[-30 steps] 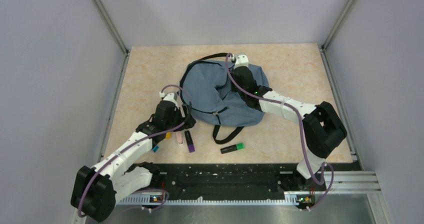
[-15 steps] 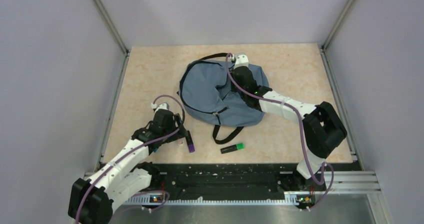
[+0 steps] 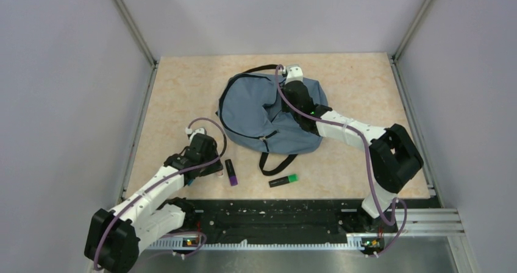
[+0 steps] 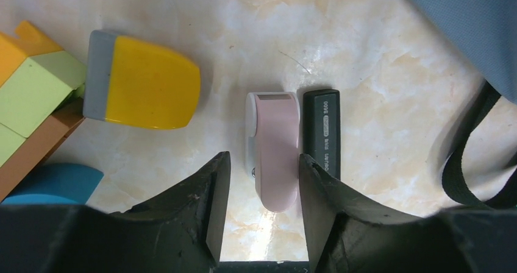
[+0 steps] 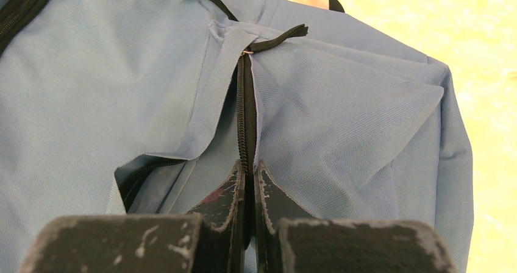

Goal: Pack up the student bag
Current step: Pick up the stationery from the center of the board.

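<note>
**Top view.** The bag (image 3: 253, 111) lay at mid-table. The right gripper (image 3: 290, 98) stayed planted on its far-right part. The left gripper (image 3: 209, 164) had drawn back from the bag's left edge toward the near side, beside a black marker (image 3: 231, 172). A green marker (image 3: 283, 180) lay apart.

**Left wrist view.** The fingers stood released, one on each side of a small pink item (image 4: 274, 154). The black marker lay just beside it, and a yellow block (image 4: 146, 81) sat to the left. The retreat probably set up a pick of the pink item for packing.

**Right wrist view.** The fingers were clenched on the bag's zipper seam, with a gap in the fabric open at the left. This hold likely kept the mouth open.
</note>
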Available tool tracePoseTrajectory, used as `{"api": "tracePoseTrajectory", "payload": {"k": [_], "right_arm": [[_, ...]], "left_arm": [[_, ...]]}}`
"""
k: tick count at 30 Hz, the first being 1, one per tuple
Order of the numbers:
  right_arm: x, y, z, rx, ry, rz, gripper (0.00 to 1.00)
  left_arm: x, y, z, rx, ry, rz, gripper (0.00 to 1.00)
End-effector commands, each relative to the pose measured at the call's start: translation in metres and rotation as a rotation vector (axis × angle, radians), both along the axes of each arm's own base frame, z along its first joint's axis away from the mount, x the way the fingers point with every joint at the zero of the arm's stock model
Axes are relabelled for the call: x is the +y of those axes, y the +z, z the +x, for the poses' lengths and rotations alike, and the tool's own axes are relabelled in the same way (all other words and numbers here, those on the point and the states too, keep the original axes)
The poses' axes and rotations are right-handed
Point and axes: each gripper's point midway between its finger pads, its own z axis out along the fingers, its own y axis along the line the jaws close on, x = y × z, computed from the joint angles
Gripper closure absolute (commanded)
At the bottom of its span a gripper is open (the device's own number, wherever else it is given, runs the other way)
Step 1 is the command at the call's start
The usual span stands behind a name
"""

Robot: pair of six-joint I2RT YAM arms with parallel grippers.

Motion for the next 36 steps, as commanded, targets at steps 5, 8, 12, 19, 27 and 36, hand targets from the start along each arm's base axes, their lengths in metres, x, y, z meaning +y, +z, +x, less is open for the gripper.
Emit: {"api": "tracePoseTrajectory", "payload": {"k": [5,8,12,19,27,36], "right_arm": [[-0.001,0.056,0.007,-0.116,-0.01,0.091,1.0],[-0.001,0.056,0.007,-0.116,-0.01,0.091,1.0],[-0.001,0.057,0.007,-0.116,-0.01,0.092,1.0],[0.0,0.06,0.005,-0.12,-0.001,0.097,1.0],[0.005,0.066,0.002,-0.121,0.034,0.114,1.0],[0.009,0.067,0.0,-0.117,0.057,0.134,1.0]], "left_arm": [[-0.001,0.0,0.005,-0.005,0.008,0.006,0.46],[-0.002,-0.001,0.006,-0.001,0.002,0.006,0.48],[-0.006,0.0,0.006,-0.002,-0.013,-0.014,0.56],[-0.012,0.003,0.006,-0.028,-0.012,-0.061,0.79],[-0.024,0.051,0.02,-0.232,-0.017,-0.194,0.91],[-0.063,0.154,0.058,-0.59,-0.135,-0.419,0.93]]}}
